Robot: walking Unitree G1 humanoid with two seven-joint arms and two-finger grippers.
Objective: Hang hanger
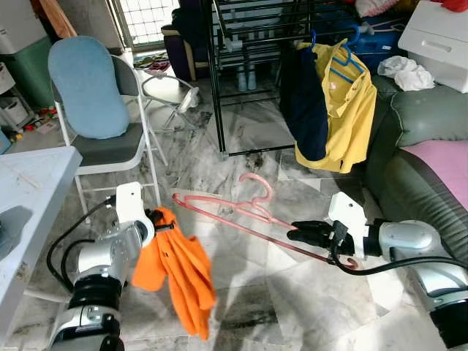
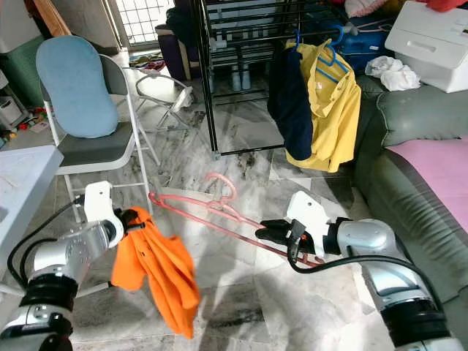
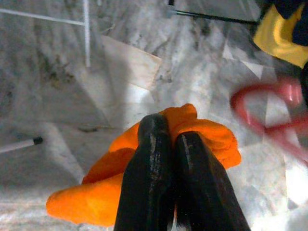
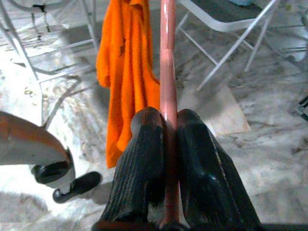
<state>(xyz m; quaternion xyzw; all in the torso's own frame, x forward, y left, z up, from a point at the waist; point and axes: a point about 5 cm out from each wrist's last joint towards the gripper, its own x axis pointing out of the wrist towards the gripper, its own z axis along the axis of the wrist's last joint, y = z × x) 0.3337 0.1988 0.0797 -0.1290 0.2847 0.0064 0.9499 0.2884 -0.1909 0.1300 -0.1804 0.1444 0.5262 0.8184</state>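
Note:
My right gripper (image 1: 292, 234) is shut on one shoulder of a pink hanger (image 1: 252, 210) and holds it slanted above the marble floor, hook (image 1: 257, 183) pointing toward the rack. In the right wrist view the pink bar (image 4: 167, 72) runs out from between the closed fingers (image 4: 144, 159). My left gripper (image 1: 155, 218) is shut on an orange shirt (image 1: 179, 274), which hangs down bunched beside the hanger's left tip. The left wrist view has orange cloth (image 3: 202, 130) pinched between the black fingers (image 3: 149, 163). A black drying rack (image 1: 219, 88) stands ahead.
A yellow shirt (image 1: 344, 110) and a navy garment (image 1: 303, 102) hang on the rack's right end. A folding chair (image 1: 110, 131) with a blue cushion stands at the left, a pale table (image 1: 29, 190) at my near left, a green sofa (image 1: 424, 161) on the right.

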